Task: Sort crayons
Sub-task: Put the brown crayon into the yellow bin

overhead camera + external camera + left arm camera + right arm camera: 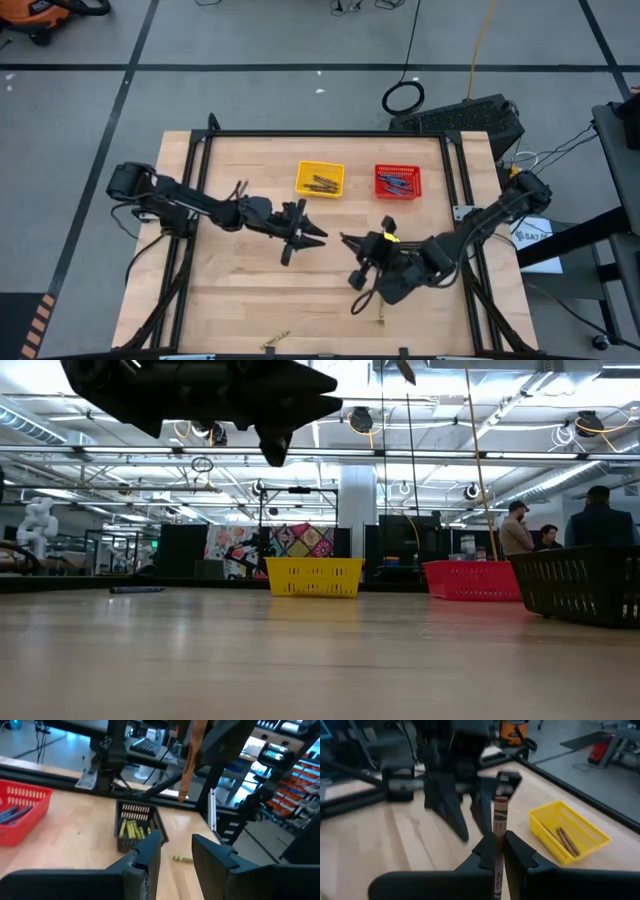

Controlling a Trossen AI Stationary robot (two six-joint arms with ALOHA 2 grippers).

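A grey floor (pixel 250 40) crossed by dark tape lines surrounded the wooden table (pixel 230 300). Bright ceiling lights (pixel 560 480) hung overhead. People (pixel 517 530) stood at 3 o'clock, to the right of a white pillar (pixel 357 510).

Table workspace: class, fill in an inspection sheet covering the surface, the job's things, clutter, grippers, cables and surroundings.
Surface: wooden table, mostly bare.
Job's things: brown crayons in the yellow basket; blue crayons in the red basket; olive crayons in the black basket; one loose crayon on the table beside the black basket.
Clutter: nothing seen.
Grippers: left gripper open and empty above the table; right gripper shut on an upright held crayon, which is brown.
Cables: coiled cable on the floor beyond the table.
Surroundings: people standing in the room behind.
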